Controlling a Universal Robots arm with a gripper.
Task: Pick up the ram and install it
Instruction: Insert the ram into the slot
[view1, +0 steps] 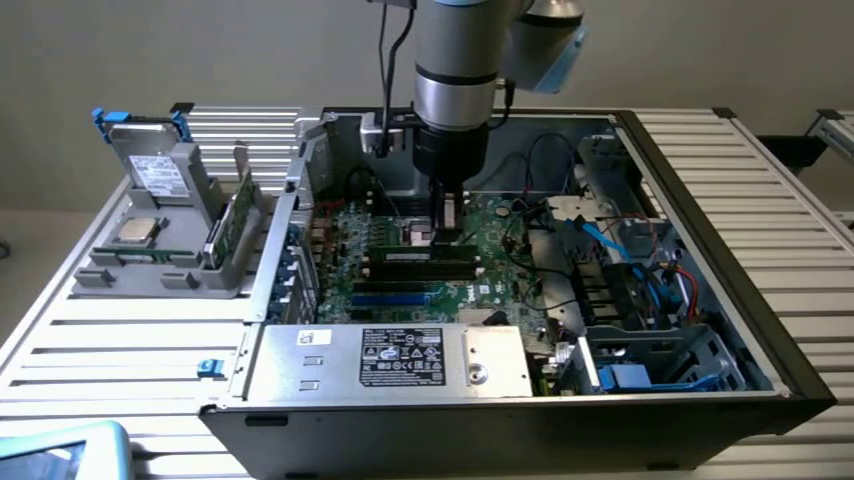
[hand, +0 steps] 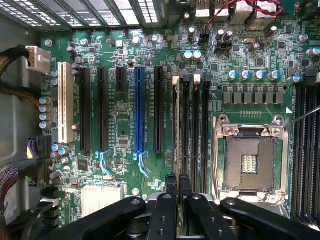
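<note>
Grey fixture (view1: 123, 276) sits at the exterior view's left, outside the case. Mid-case, the ram (view1: 404, 254) stands edge-up in a motherboard (view1: 505, 215) memory slot. Gripper (view1: 451, 232) is narrow, pinching the ram's top edge.

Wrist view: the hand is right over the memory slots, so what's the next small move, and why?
Probably a short, straight push down. The hand hangs low over the motherboard, and the ram looks lined up with the memory slots beside the empty CPU socket; whether it's fully seated isn't clear.
</note>
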